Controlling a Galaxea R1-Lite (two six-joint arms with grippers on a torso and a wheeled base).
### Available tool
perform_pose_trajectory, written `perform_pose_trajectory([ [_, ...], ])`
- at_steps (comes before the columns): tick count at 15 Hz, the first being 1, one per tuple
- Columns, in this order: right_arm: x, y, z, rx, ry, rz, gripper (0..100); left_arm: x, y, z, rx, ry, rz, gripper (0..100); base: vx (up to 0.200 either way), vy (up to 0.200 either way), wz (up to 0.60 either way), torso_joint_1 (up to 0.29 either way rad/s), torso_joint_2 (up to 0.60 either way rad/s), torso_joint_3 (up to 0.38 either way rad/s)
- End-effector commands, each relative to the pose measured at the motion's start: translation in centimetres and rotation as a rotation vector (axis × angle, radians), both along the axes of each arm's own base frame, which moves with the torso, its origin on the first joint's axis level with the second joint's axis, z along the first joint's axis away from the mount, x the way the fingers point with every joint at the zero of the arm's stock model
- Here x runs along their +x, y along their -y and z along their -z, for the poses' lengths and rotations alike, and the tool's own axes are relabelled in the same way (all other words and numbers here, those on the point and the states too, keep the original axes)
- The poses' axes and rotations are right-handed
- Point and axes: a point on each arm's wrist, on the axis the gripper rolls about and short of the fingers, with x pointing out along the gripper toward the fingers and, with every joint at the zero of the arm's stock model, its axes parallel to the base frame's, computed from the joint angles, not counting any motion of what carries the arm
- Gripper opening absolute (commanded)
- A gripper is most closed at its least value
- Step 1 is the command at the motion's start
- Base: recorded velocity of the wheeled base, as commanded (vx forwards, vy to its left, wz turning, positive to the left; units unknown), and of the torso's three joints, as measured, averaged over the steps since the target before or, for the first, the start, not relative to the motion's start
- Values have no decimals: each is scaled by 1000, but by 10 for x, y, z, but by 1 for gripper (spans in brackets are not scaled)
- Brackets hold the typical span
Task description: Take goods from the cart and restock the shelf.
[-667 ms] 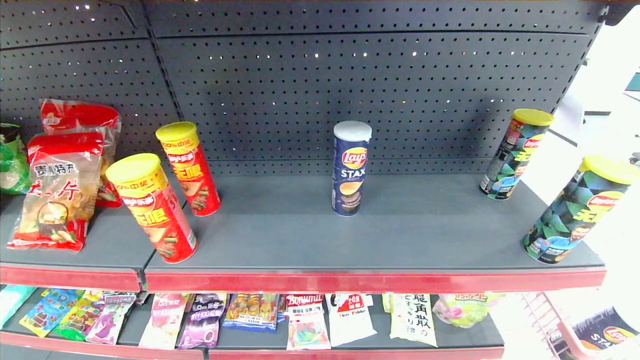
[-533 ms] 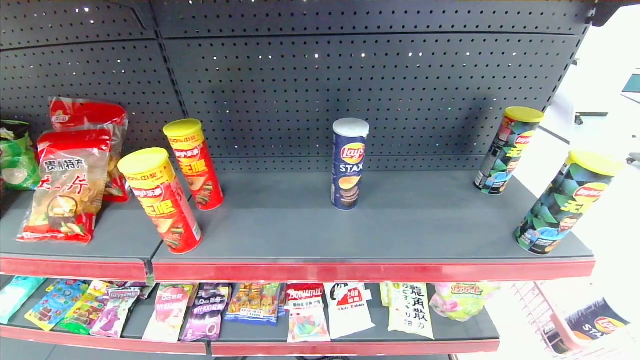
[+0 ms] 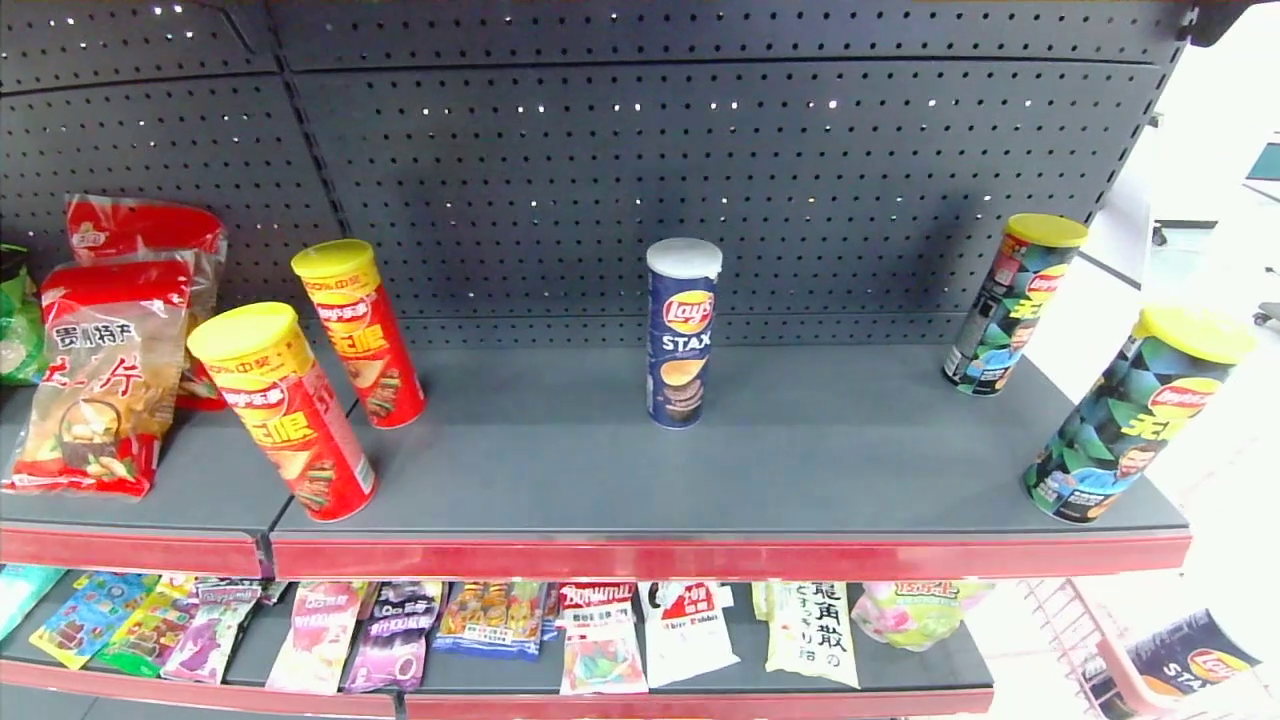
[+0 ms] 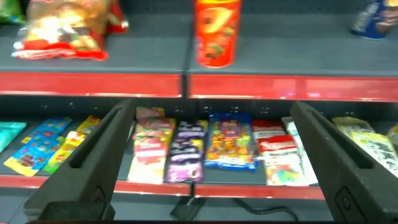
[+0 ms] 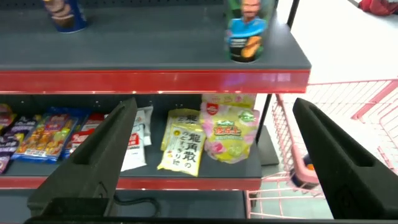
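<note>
Both jaw pairs are spread and empty: left gripper (image 4: 199, 155), right gripper (image 5: 211, 155), with the shelf (image 3: 730, 557) ahead of them. Fetching is judged pending. The cart (image 3: 1120, 665), beside the right jaws, must be reached for a can (image 3: 1195, 650).

The shelf (image 3: 800, 465) is matt grey metal with a glossy red lip — snack bags (image 3: 95, 390) shiny, crinkled plastic film.

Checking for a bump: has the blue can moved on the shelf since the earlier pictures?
No. The blue can keeps its spot against the rear red can and shelf edge; the camera shifted.
</note>
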Motion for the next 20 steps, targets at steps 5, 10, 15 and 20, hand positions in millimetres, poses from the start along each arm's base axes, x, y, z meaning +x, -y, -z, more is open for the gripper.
perform_pose_trajectory([
  [5,0,0,0,-1,-2,-2,100,0,0,0,0,-2,-1,100,0,-200,0,5,2,2],
  [10,0,0,0,-1,-2,-2,100,0,0,0,0,-1,-1,100,0,-200,0,4,1,2],
  [15,0,0,0,-1,-2,-2,100,0,0,0,0,-1,-1,100,0,-200,0,2,2,3],
  [20,0,0,0,-1,-2,-2,100,0,0,0,0,-1,-1,100,0,-160,0,0,4,2],
])
